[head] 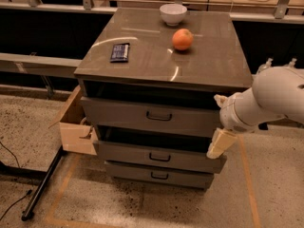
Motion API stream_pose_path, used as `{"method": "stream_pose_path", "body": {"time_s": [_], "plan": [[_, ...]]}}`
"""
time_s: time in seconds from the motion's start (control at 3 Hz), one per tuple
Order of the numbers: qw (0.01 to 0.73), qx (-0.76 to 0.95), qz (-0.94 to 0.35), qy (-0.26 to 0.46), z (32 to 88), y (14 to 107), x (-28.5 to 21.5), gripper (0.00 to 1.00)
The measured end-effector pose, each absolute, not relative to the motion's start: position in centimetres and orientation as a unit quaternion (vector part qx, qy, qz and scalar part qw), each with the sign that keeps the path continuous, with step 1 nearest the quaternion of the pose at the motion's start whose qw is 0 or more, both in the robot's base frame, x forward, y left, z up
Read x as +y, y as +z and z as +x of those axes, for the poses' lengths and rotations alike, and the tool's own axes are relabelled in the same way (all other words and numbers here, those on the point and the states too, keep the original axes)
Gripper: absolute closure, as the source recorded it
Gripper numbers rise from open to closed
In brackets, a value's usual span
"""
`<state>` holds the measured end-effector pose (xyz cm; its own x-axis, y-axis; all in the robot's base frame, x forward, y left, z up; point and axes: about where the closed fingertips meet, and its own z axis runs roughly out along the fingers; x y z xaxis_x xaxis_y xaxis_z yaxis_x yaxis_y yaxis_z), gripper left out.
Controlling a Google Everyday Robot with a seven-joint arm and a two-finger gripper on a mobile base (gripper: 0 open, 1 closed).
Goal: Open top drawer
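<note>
The gripper [219, 122], fingers apart, hangs at the right end of the top drawer [142, 117] (print on the dark packet [119, 52] is unreadable).

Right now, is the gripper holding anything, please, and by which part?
Nothing: the cream two-finger gripper sits open beside the right end of the wide grey metal top drawer, clear of its dark bar handle.

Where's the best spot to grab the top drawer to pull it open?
On the top drawer, grip the small dark bar handle centred on its front, coming straight in from the front, since the bar lies horizontal. The gripper hangs right of the cabinet.
</note>
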<state>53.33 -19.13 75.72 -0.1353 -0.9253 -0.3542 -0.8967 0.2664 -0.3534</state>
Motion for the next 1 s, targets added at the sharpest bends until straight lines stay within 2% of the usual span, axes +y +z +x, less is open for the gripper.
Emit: {"method": "stream_pose_path", "body": {"time_s": [1.0], "plan": [[0.261, 0.733, -0.628, -0.016, 56.3, 70.3, -17.9, 0.0]]}}
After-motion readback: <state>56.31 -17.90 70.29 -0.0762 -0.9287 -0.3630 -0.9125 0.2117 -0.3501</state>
